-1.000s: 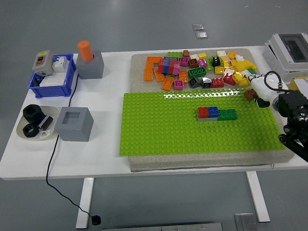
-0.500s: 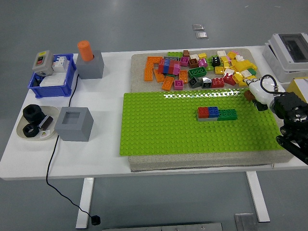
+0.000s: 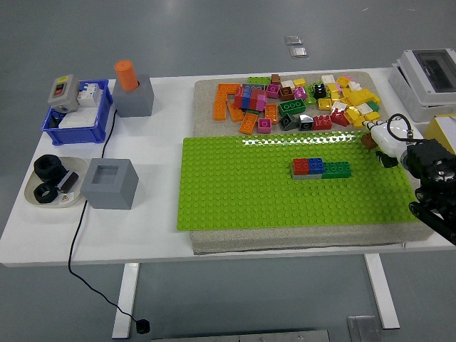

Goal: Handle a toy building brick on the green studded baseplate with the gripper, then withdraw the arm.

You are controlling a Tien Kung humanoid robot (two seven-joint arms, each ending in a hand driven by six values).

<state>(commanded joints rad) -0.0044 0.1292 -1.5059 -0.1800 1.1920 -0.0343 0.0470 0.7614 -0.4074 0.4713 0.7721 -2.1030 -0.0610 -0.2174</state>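
The green studded baseplate [image 3: 242, 192] lies on a grey mat in the middle of the table. A row of a red, a blue and a green brick [image 3: 320, 168] is stuck on it right of centre. A small brown brick [image 3: 367, 140] sits at the baseplate's far right corner. My right hand [image 3: 383, 137], white with a black wrist, reaches in from the right edge and is right next to the brown brick. I cannot tell whether it touches or holds it. My left arm is out of view.
A heap of loose coloured bricks [image 3: 299, 103] lies on the mat behind the baseplate. At the left stand two grey blocks [image 3: 110, 184], one with an orange cylinder [image 3: 127, 74], a blue bin [image 3: 78, 114] and a dish of black parts [image 3: 50, 182]. A white box [image 3: 431, 71] stands at the far right.
My right hand has shifted slightly down and to the left, closer to the brown brick. The brown brick and the row of three bricks have not moved.
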